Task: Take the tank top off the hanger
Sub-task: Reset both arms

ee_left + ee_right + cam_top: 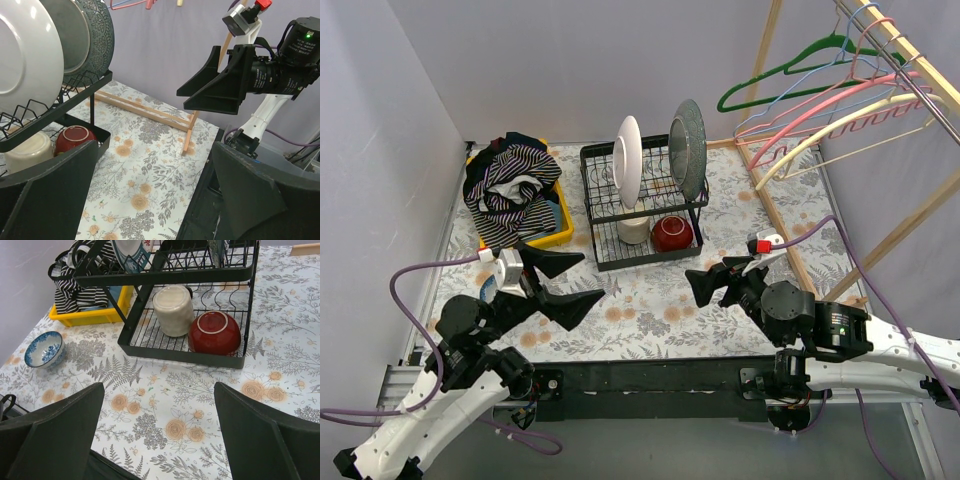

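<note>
A black-and-white striped garment [510, 180] lies bunched in a yellow bin [557, 232] at the back left, off any hanger; it also shows in the right wrist view [75, 290]. Several coloured hangers [820, 100] hang bare on a wooden rack [790, 240] at the back right. My left gripper [592, 276] is open and empty above the front left of the table; in its own view [155, 190] only floral cloth lies between the fingers. My right gripper [705, 275] is open and empty at front centre, pointing left, with floral cloth below it [159, 425].
A black dish rack [595, 160] with upright plates stands at mid-table; a red bowl [215, 332] and a white cup [172, 310] sit on its lower shelf. A small blue bowl [44, 349] sits on the cloth at the left. Walls close in on the left and back.
</note>
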### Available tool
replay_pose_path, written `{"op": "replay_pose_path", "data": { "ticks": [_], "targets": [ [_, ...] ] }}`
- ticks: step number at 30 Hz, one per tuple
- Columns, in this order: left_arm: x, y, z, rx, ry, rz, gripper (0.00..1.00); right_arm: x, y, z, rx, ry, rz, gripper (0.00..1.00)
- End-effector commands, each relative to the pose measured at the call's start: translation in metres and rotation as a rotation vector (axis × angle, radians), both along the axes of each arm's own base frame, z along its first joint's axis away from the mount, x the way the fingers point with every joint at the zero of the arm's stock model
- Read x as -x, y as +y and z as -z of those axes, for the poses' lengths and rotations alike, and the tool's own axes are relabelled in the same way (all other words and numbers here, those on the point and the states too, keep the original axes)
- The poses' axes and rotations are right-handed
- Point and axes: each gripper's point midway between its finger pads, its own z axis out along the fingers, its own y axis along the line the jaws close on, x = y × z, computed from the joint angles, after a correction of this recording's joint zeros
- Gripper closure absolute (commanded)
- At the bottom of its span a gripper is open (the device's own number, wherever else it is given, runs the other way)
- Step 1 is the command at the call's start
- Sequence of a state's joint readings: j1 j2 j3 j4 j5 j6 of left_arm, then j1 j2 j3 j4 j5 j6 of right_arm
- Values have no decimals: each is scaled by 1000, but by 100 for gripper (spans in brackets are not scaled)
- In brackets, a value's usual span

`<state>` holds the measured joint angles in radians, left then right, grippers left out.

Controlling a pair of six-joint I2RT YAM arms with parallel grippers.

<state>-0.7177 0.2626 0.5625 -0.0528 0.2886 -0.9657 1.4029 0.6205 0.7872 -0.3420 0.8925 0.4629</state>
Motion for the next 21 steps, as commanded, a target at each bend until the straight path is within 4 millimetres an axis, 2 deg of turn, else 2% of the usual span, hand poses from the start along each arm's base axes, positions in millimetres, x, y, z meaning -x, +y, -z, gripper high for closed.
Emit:
{"op": "replay_pose_path", "data": {
  "ticks": [1,21],
  "targets": [
    [1,-3,-1,-3,5,16,2,-4,-6,-10,-51,-6,47,1],
    [2,-2,-1,-3,-3,18,2,-4,-9,-15,-64,-15,47,1]
  ]
}}
